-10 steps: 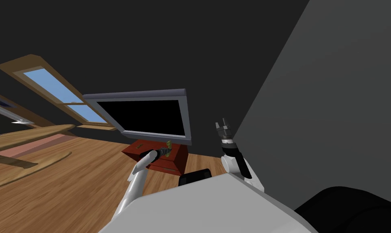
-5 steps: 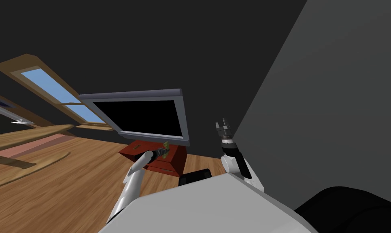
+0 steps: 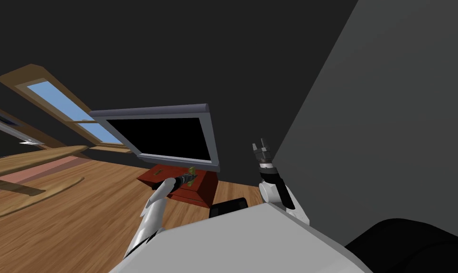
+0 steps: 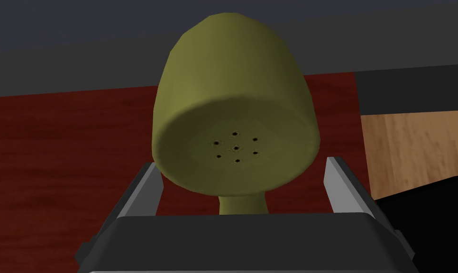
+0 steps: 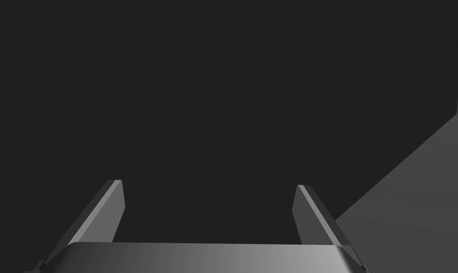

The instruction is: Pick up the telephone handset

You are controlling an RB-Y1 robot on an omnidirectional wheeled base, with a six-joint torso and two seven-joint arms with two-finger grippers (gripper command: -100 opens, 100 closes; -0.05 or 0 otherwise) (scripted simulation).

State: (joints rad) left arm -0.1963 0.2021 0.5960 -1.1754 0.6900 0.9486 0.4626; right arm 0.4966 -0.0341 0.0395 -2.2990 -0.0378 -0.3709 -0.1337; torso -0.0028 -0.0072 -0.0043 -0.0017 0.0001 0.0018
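Note:
The telephone handset (image 4: 233, 109) is olive green, and its round perforated end faces the left wrist camera. My left gripper (image 4: 240, 161) is open around it, a finger at each side of the cup and the thin neck running down to the gripper body. In the head view the handset (image 3: 191, 171) sits at the tip of the left gripper (image 3: 189, 177), just above the top of a dark red cabinet (image 3: 199, 188). A small olive piece (image 3: 159, 169) lies further left on that top. My right gripper (image 3: 261, 143) is raised near the grey wall, its fingers (image 5: 113, 204) open and holding nothing.
A large flat screen (image 3: 166, 135) leans over the back of the cabinet, close above the left gripper. A grey wall (image 3: 389, 118) stands close on the right. Wooden floor (image 3: 81, 213) spreads to the left, with a window (image 3: 67, 106) behind it.
The head view has shifted only slightly, with the screen and cabinet sliding left. My left arm has swung a little left, the handset not yet held in its gripper. The right arm has not moved.

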